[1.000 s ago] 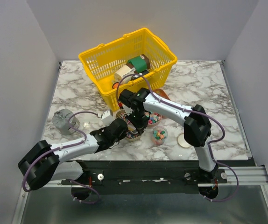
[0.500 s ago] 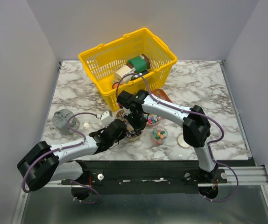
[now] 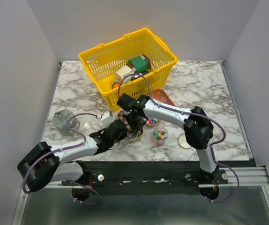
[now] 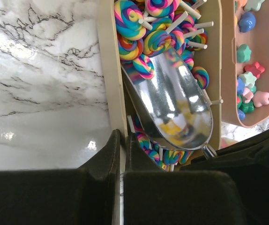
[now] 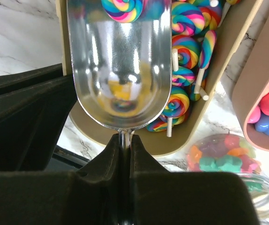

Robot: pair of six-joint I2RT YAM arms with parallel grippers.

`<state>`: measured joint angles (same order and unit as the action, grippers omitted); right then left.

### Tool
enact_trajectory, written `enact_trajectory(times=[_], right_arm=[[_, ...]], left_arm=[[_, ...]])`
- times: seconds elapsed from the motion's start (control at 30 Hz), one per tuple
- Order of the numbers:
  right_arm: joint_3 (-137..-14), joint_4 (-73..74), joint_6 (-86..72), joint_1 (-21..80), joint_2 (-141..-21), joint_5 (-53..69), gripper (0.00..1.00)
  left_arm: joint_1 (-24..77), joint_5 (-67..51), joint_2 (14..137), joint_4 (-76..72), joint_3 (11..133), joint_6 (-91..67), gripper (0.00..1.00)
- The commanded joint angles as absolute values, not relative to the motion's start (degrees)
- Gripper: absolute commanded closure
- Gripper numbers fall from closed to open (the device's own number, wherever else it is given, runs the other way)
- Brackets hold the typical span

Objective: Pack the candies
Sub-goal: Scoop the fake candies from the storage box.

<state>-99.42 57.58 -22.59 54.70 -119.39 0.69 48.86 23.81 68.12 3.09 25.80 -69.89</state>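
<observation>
— Two grippers, both busy? Start with the left gripper (image 4: 123, 140).
— Clamped on the near wall of the lollipop bowl (image 4: 107, 70), fingers pinched either side of the beige rim. Nothing else in it.
— And the right gripper (image 5: 125, 140)?
— Closed tight on the thin handle of the metal scoop (image 5: 118, 61). The pan lies inside the same bowl, mouth pointing away from the wrist.
— Where are the candies?
— Three spots. Rainbow swirl lollipops (image 4: 139, 33) on white sticks fill the lollipop bowl, heaped around the scoop. Star candies (image 4: 249, 79), pink, blue and green, sit in a second bowl (image 4: 227, 47) just beside it on the right. More mixed candies are in a clear cup (image 5: 223, 157) near both bowls, closer to the arm bases.
— Scoop loaded?
— Mostly bare and shiny. One lollipop at its far lip.
— Top view?
— Both arms meet over the bowls mid-table. Marble table (image 3: 205, 89). Yellow basket (image 3: 106, 77) behind, a few containers inside, well apart from the cup. Round pale disc (image 3: 185, 140) flat on the table right of the cup. Grey lump (image 3: 63, 121) far left, can't tell what it is.
</observation>
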Motion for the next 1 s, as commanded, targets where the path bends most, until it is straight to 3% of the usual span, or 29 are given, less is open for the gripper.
enact_trajectory(times=[0.0, 0.33, 0.97], right_arm=[[-91.0, 47.3, -27.5, 52.9, -122.6, -11.3, 0.99], [-77.3, 33.5, -23.4, 52.9, -116.0, -17.2, 0.99], [-69.3, 30.9, -19.8, 54.4, -108.0, -19.1, 0.99]], left_arm=[[49.6, 21.2, 67.1, 3.8, 24.8, -69.7, 1.0], [49.5, 21.7, 67.5, 5.2, 26.3, -69.5, 1.0], [49.4, 24.1, 71.2, 6.5, 31.0, -69.7, 1.0]])
